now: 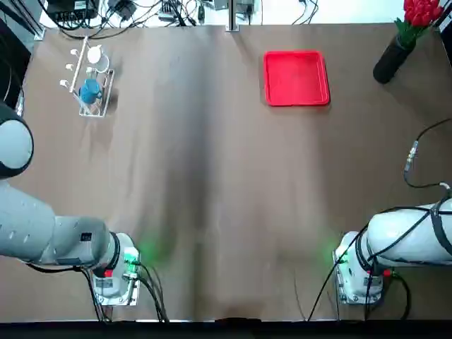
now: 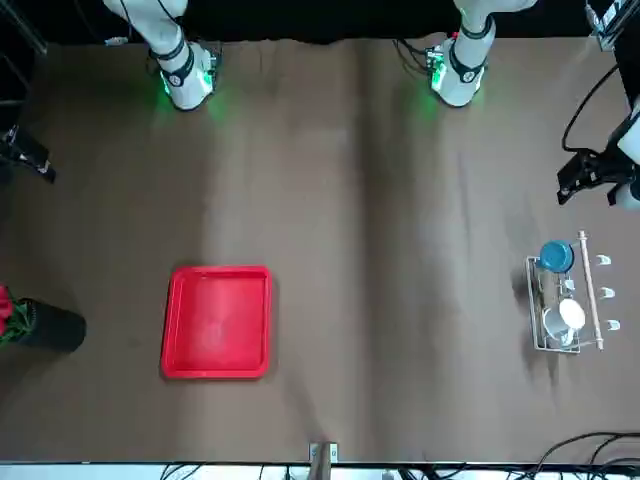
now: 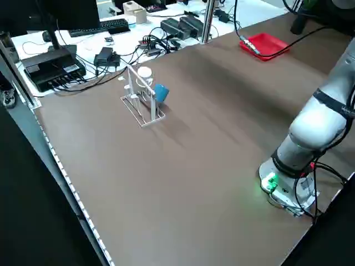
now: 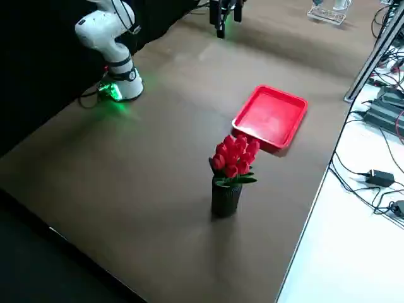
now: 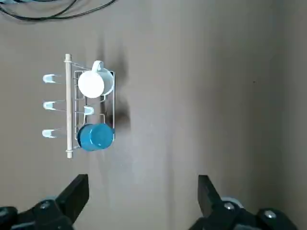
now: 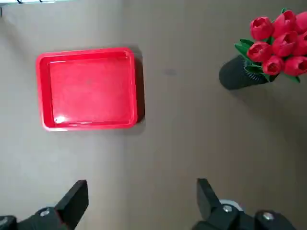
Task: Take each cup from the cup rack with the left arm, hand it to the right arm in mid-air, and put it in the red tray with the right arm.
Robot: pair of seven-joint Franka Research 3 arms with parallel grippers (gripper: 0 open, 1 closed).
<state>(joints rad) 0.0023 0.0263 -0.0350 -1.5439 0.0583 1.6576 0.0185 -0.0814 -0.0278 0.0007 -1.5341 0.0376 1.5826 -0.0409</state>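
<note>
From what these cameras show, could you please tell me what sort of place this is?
Probably a robotics lab bench: two arms are bolted to a brown table, cables and power adapters crowd its far edge, and staged props, a cup rack and a red tray, sit on it.

Both arms stood raised above the table point(image 1: 212, 212), bases at its near edge, neither touching anything.

Left arm: elbow folded out past the table's left edge. Left gripper point(image 5: 143, 191) hung high over the table's far-left part, pointed straight down, fingers point(image 5: 76, 191) spread wide with nothing between them.

Right arm: elbow folded out toward the table's right edge. Right gripper point(image 6: 142, 196) hung high over the far-right part of the table, also pointed straight down, fingers point(image 6: 205, 194) spread wide, nothing held.
</note>
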